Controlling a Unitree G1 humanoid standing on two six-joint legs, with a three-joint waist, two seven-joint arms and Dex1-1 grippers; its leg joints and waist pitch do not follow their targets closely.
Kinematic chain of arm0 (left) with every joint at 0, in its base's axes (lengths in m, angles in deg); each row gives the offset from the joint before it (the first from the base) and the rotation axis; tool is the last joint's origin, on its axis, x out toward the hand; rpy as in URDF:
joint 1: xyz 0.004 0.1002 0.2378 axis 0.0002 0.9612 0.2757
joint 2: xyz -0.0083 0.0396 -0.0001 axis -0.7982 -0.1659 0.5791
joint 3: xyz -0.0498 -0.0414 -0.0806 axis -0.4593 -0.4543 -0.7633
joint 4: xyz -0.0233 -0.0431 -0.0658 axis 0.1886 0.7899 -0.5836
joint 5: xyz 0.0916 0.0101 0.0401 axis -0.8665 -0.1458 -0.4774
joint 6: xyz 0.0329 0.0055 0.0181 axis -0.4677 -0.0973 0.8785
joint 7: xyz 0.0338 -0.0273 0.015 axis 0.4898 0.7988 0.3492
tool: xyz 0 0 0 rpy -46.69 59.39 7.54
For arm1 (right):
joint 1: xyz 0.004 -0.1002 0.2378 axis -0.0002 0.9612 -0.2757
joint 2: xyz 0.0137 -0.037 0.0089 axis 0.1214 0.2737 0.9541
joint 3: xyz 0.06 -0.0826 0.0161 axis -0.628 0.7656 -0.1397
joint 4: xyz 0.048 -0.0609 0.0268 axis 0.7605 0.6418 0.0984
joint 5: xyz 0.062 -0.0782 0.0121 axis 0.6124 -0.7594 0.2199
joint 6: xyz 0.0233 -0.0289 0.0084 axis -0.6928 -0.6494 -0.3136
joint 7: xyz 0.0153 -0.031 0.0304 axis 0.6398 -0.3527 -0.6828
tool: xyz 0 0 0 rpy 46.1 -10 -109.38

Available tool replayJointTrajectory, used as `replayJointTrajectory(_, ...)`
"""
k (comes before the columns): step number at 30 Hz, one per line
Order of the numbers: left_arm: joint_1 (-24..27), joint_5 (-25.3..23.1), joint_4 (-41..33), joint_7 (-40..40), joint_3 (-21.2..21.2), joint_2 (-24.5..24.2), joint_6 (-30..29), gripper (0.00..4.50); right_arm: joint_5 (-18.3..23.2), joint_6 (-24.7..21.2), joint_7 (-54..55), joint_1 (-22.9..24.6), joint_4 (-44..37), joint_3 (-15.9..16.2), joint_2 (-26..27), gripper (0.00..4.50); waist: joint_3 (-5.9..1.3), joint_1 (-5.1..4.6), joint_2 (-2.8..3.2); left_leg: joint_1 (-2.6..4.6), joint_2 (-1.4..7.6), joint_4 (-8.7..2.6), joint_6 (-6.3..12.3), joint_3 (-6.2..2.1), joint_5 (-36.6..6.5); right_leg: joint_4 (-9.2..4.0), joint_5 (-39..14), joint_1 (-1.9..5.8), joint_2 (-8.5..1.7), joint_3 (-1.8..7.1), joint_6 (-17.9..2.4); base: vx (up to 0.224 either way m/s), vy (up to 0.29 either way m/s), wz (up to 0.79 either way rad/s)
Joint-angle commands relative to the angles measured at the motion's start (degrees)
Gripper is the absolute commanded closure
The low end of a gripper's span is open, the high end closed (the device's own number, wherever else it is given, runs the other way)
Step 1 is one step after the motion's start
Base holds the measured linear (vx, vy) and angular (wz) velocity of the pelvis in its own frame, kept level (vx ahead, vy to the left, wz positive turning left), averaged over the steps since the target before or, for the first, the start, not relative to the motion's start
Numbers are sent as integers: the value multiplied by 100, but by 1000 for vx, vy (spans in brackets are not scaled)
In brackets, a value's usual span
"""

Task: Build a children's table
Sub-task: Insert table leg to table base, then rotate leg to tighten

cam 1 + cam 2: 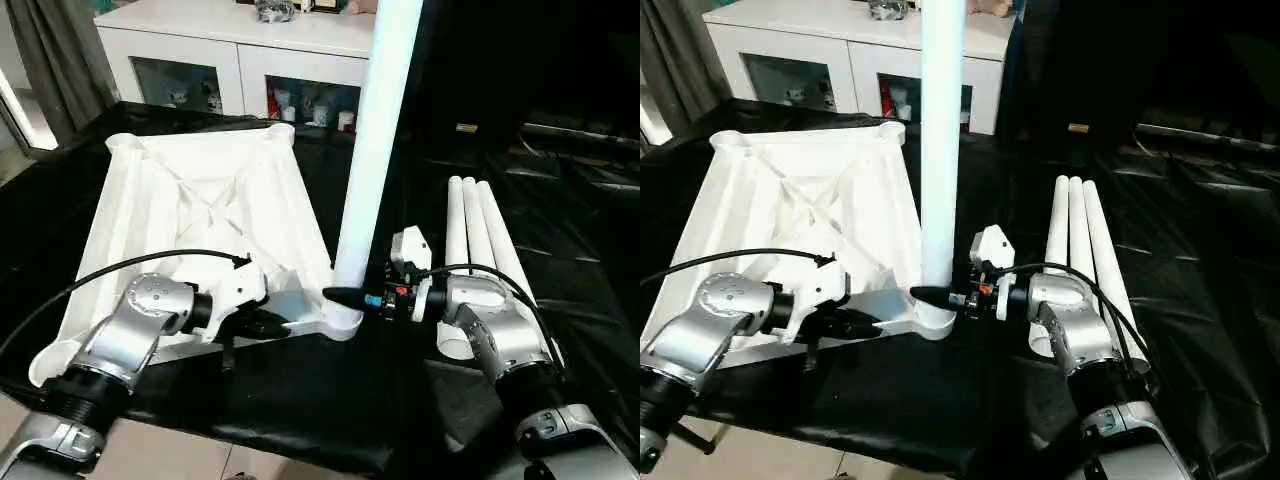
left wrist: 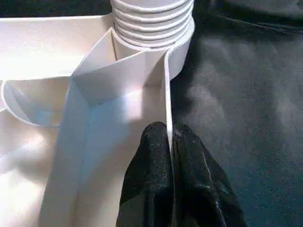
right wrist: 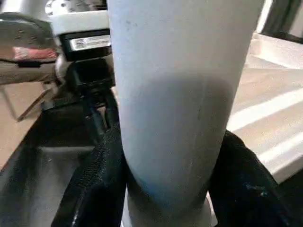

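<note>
Both grippers low: left gripper (image 2: pixel 169 184) on tabletop (image 1: pixel 200 200) rim, right gripper (image 3: pixel 165 189) around upright leg (image 1: pixel 375 150).

Upright leg (image 1: pixel 375 150) cut off by the top edge, its foot hidden inside the corner socket (image 1: pixel 930 320), tabletop (image 1: pixel 210 200) near edge behind the left forearm, bases of the three spare legs (image 1: pixel 1080 240) behind the right arm (cabinet (image 1: pixel 240 50) contents too small to tell).

Tabletop (image 1: pixel 200 215) underside up on the surface (image 1: pixel 560 230), left of centre. One leg (image 1: pixel 375 150) upright in near right corner socket (image 1: pixel 340 322). Three legs (image 1: pixel 478 235) flat side by side, right of tabletop. Cabinet (image 1: pixel 240 45) behind. Left pincer (image 1: pixel 262 325) on near rim; right pincer (image 1: pixel 345 297) around the upright leg's base.
</note>
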Motion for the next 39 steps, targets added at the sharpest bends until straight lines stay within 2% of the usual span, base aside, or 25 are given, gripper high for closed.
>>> replayJointTrajectory(1,-126,200,-417,-266,63,18,218,450,-433,-172,-101,321,463,430,-95,262,-250,-10,69,18,328,-493,122,-66,-1539,-427,-1923,255,-520,312,-1044,0,0,0)
replayJointTrajectory(9,-220,36,-174,-29,56,87,340,450,-619,56,605,251,838,275,39,262,-231,-32,58,22,319,-507,75,-72,-1646,-452,-2139,233,-522,315,-1013,0,0,0)
replayJointTrajectory(11,-323,-228,129,445,52,185,263,450,-804,86,1761,-6,1415,32,197,262,-161,-77,50,71,296,-530,-21,-99,-2143,-556,-3097,192,-537,290,-772,0,0,0)
replayJointTrajectory(13,-360,-261,229,623,14,251,160,450,-841,73,2117,-83,1580,-39,247,262,-143,-115,46,153,269,-517,-119,-141,-2480,-650,-3858,156,-562,257,-487,0,0,0)
replayJointTrajectory(16,-503,-199,525,1289,-202,645,-318,450,-728,-95,3144,-354,2080,-340,516,263,-136,-216,45,176,257,-511,-128,-195,-2816,-761,-4268,145,-565,151,-242,-45,9,-5)
replayJointTrajectory(18,-529,-194,566,1465,-242,754,-437,450,-726,-135,3446,-441,2229,-382,584,263,-115,-267,113,242,267,-515,-143,-224,-3130,-841,-4293,135,-540,23,-207,-29,13,-4)
replayJointTrajectory(19,-545,-193,584,1573,-263,819,-512,450,-729,-157,3626,-496,2319,-401,623,263,-109,-351,152,246,289,-541,-136,-270,-3459,-890,-4131,198,-525,-133,-164,-57,35,-9)
replayJointTrajectory(20,-585,-242,597,1898,-303,980,-761,450,-710,-210,4037,-618,2502,-466,717,263,-89,-433,223,183,380,-658,-168,-327,-3948,-821,-3710,320,-469,-269,-151,-52,53,-13)
replayJointTrajectory(21,-596,-255,603,1975,-312,1018,-817,450,-704,-216,4135,-650,2552,-480,739,263,-63,-441,256,129,449,-765,-172,-354,-4280,-717,-3429,399,-420,-332,-160,-52,53,-13)
replayJointTrajectory(22,-658,-338,603,2452,-369,1272,-1279,450,-629,-276,4741,-840,2838,-604,876,263,-61,-335,323,-211,697,-1167,-237,-335,-4909,163,-2205,726,-355,-219,-372,-93,36,-10)
replayJointTrajectory(23,-713,-410,595,2849,-437,1493,-1659,450,-561,-310,5126,-982,3040,-715,982,263,-28,-65,358,-271,664,-1382,-219,-55,-5226,598,-1237,585,-206,-140,-426,-85,-20,10)
replayJointTrajectory(24,-754,-443,568,3138,-498,1686,-1971,450,-518,-334,5412,-1086,3181,-790,1063,263,-38,-131,188,-106,573,-1273,-109,4,-4959,562,-1583,489,-244,54,-338,-85,-20,10)
replayJointTrajectory(25,-754,-443,568,3138,-498,1686,-1971,450,-518,-334,5412,-1086,3181,-790,1063,263,-96,-120,-41,186,374,-883,-200,-26,-4292,119,-2924,240,-429,296,-173,25,-106,15)
replayJointTrajectory(26,-802,-440,476,3554,-599,2029,-2479,450,-510,-340,5840,-1239,3380,-872,1186,263,-17,-92,-163,485,26,367,-32,-42,-1721,-1017,-6438,-260,-1076,373,57,3,-113,-11)
replayJointTrajectory(27,-820,-431,422,3701,-629,2175,-2581,450,-478,-342,5937,-1289,3426,-914,1244,263,-16,-78,-219,192,33,316,23,-119,-1183,-956,-6462,32,-1166,320,132,72,-88,-33)
replayJointTrajectory(28,-847,-440,344,3864,-629,2348,-2723,450,-482,-312,6081,-1374,3510,-948,1328,263,-159,35,-35,-88,186,-202,-119,-244,-1007,-648,-5227,415,-990,227,52,31,-6,-35)
replayJointTrajectory(29,-862,-488,331,3911,-585,2389,-2744,450,-513,-290,6126,-1414,3533,-928,1369,263,-187,-4,-35,-82,260,-432,-212,-285,-1492,-431,-3862,297,-649,119,-77,69,17,-20)
replayJointTrajectory(30,-868,-512,337,3931,-569,2393,-2740,450,-515,-287,6131,-1426,3538,-926,1383,263,-207,9,-2,91,268,-458,-181,-222,-1882,-431,-2999,177,-585,159,-344,0,0,0)
replayJointTrajectory(31,-884,-557,348,3966,-526,2378,-2735,450,-516,-273,6140,-1456,3561,-912,1408,263,-207,9,-2,91,268,-458,-181,-222,-1882,-431,-2999,177,-585,159,-344,0,0,0)
replayJointTrajectory(32,-914,-595,415,4003,-492,2331,-2695,450,-539,-246,6140,-1493,3592,-880,1432,263,-193,-10,-8,30,260,-526,-68,-195,-1795,-439,-2427,268,-583,159,-602,0,0,0)
replayJointTrajectory(33,-914,-595,415,4003,-492,2331,-2695,450,-539,-246,6140,-1493,3592,-880,1432,263,-176,-13,-16,17,268,-539,-48,-201,-1858,-461,-2615,276,-586,140,-571,0,0,0)
replayJointTrajectory(35,-942,-647,510,4072,-477,2246,-2659,450,-565,-202,6111,-1548,3645,-883,1467,263,-165,-13,-23,54,243,-526,-104,-209,-2171,-568,-3476,226,-627,119,-317,0,0,0)
replayJointTrajectory(36,-943,-647,515,4073,-479,2240,-2659,450,-568,-200,6108,-1550,3647,-882,1468,263,-172,-12,-24,49,247,-532,-113,-215,-2166,-577,-3517,234,-638,118,-285,0,0,0)
replayJointTrajectory(37,-960,-688,565,4109,-507,2164,-2695,450,-621,-157,6085,-1610,3706,-872,1490,263,-186,-9,9,36,252,-550,-125,-220,-2089,-581,-3428,248,-640,116,-270,0,0,0)
replayJointTrajectory(39,-960,-728,567,4113,-505,2129,-2711,450,-638,-144,6086,-1636,3737,-877,1499,263,-192,-14,-7,12,272,-574,-123,-219,-1941,-566,-3137,266,-634,119,-317,0,0,0)
